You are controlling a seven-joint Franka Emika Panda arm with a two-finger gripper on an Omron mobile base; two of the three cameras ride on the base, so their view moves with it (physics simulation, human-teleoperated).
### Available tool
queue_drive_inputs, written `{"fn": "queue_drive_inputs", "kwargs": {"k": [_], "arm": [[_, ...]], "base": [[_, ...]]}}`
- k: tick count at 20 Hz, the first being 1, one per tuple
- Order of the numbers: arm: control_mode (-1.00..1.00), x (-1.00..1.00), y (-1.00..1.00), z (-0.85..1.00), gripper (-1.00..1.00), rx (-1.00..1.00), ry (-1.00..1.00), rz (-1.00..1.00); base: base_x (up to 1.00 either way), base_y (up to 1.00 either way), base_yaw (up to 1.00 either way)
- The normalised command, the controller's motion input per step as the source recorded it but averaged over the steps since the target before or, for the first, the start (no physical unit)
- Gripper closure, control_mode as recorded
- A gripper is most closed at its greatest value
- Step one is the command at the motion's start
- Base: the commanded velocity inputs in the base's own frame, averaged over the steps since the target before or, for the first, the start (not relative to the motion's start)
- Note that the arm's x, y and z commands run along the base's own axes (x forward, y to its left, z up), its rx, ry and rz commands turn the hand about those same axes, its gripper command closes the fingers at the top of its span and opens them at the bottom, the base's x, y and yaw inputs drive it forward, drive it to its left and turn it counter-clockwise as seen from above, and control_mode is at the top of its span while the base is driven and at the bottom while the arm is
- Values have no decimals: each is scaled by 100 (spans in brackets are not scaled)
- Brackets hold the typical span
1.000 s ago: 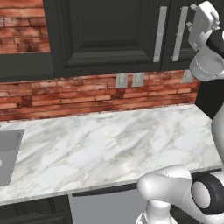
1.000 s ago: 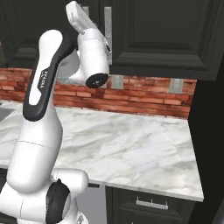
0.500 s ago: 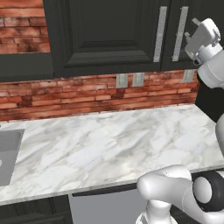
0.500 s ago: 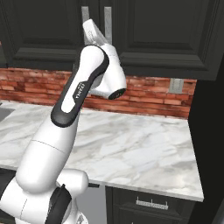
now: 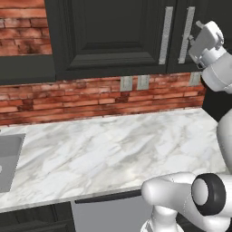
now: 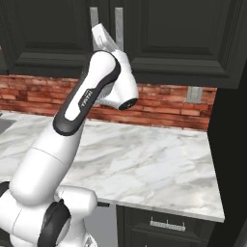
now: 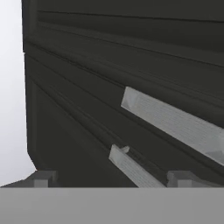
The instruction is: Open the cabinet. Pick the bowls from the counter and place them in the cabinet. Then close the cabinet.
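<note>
Since a second ago I've swung my end effector point(image 7: 111, 179) closer to the cabinet point(image 5: 113, 41); its jaws are spread wide, holding nothing. Two silver bar handles point(image 7: 175, 122) lie just ahead in the hand view. The base views show the bench point(image 5: 113, 145) far below.

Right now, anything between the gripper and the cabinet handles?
Nothing. In the hand view the open gripper faces the cabinet with both silver handles just ahead, one bar running between its tips, untouched. The left base view shows the same bare gap.
</note>
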Motion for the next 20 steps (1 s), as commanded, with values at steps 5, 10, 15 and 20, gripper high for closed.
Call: {"fn": "queue_drive_inputs", "kwargs": {"k": [5, 10, 15, 20], "arm": [[-100, 92, 44, -17, -100, 0, 0, -5], [-100, 100, 85, -53, -100, 0, -3, -14], [-100, 100, 74, -63, -100, 0, -5, -13], [-100, 100, 91, -64, -100, 0, -1, -16]], "base": [[0, 0, 0], [0, 0, 0], [0, 0, 0], [0, 0, 0]]}}
